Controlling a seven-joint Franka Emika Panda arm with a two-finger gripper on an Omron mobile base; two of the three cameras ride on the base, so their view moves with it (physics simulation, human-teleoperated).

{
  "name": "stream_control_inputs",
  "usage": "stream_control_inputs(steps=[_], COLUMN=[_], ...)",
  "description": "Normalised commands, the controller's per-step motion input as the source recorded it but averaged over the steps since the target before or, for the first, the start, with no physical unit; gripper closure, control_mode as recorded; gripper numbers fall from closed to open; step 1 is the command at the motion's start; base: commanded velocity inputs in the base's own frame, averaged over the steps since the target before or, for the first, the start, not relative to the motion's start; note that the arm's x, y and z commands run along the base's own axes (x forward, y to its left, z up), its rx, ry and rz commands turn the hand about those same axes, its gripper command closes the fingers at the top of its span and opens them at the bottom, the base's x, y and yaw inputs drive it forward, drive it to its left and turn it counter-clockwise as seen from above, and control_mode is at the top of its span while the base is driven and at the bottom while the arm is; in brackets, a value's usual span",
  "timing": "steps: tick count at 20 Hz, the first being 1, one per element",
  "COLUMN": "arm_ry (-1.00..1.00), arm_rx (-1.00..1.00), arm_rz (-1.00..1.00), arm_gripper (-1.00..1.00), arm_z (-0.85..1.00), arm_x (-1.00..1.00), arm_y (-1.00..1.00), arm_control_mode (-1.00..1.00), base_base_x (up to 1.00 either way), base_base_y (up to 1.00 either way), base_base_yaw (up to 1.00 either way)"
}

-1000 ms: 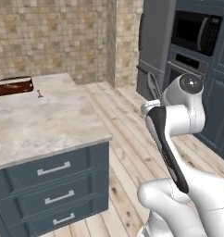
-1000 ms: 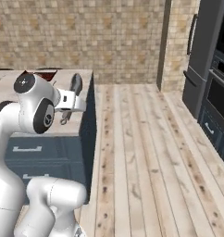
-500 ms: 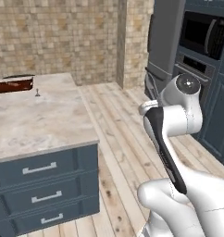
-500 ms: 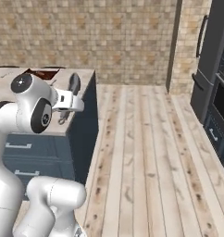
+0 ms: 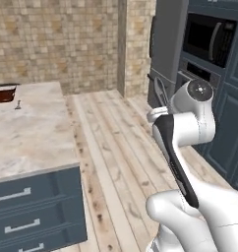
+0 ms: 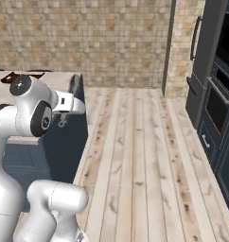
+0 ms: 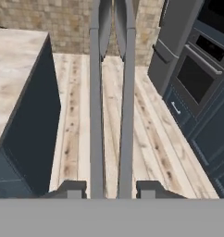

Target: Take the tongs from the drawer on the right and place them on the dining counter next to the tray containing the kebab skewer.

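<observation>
Tongs (image 7: 111, 92) gripped, no writing legible.

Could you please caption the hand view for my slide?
End effector gripping grey tongs above plank floor, dining counter at left.

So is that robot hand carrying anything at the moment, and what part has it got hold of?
Yes. The gripper holds the tongs. Its two fingertips press on the outer sides of the two thin arms, which run straight out ahead of the hand.
</observation>
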Motion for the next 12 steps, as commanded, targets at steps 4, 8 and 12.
stream_control_inputs(steps=[4, 8, 12], arm_ry=[0.0, 0.0, 0.0], arm_rx=[0.0, 0.0, 0.0], arm_rz=[0.0, 0.0, 0.0], arm_gripper=[1.0, 1.0, 1.0], arm_z=[0.0, 0.0, 0.0], arm_x=[0.0, 0.0, 0.0], arm_y=[0.0, 0.0, 0.0], arm_control_mode=[1.0, 1.0, 1.0], base_base_x=[1.0, 1.0, 1.0], base_base_y=[-0.57, -0.65, -0.52], base_base_yaw=[0.0, 0.0, 0.03])
